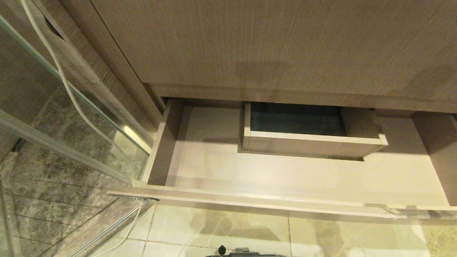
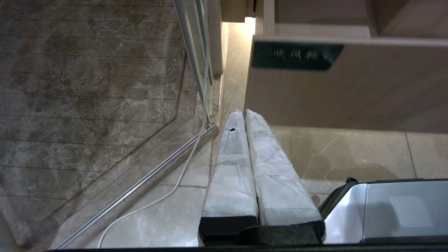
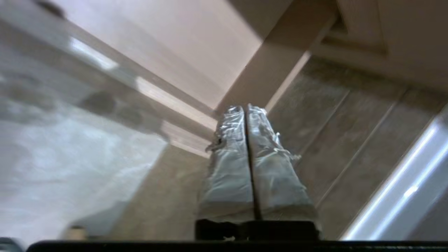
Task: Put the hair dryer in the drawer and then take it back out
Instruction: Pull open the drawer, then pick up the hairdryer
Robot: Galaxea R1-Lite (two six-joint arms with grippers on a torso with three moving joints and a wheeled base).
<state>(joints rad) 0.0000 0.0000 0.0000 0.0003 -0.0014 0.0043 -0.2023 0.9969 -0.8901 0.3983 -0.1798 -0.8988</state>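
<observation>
The wide, shallow light-brown wood-grain drawer (image 1: 285, 175) stands pulled out beneath the taller wood-grain panel (image 1: 271, 43); its floor is bare around the boxed cut-out (image 1: 307, 132). The hair dryer appears in no view. The left gripper (image 2: 244, 112), with wrapped fingers pressed together and holding nothing, hangs above the pale tiled floor (image 2: 350, 154) just below the drawer front's dark plate (image 2: 295, 55). The right gripper (image 3: 246, 107) is likewise closed on nothing, near the drawer's corner.

The drawer (image 1: 271, 178), wide, shallow, light-brown wood-grain, stands pulled open beneath the taller panel. A boxed cut-out sits at its back middle. Its narrow front carries a small dark plate at one end.
</observation>
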